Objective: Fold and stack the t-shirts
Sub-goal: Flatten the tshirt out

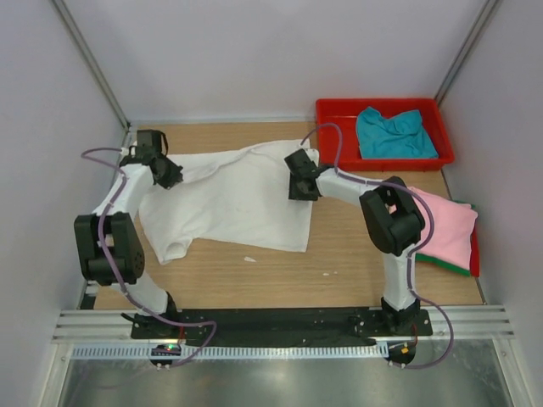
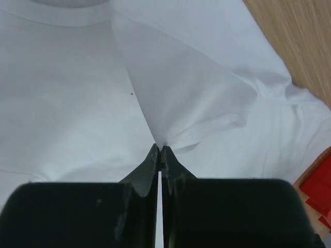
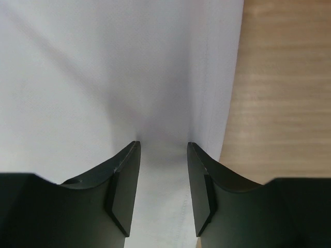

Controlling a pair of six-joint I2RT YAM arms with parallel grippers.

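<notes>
A white t-shirt (image 1: 229, 199) lies spread across the wooden table. My left gripper (image 1: 172, 178) is at its left part, shut on a raised pinch of the white cloth (image 2: 170, 93), with the tips (image 2: 160, 149) pressed together. My right gripper (image 1: 304, 192) is at the shirt's right edge. It is open (image 3: 163, 147), and a strip of the white shirt (image 3: 103, 77) with its hem runs between the fingers. A teal t-shirt (image 1: 394, 134) lies crumpled in the red tray (image 1: 335, 110). A pink t-shirt (image 1: 445, 229) lies folded at the right on top of a green one (image 1: 447, 265).
The red tray stands at the back right corner, and its edge shows in the left wrist view (image 2: 318, 186). Bare wood (image 3: 279, 93) lies just right of the shirt's hem. White walls and metal rails close in the table on three sides.
</notes>
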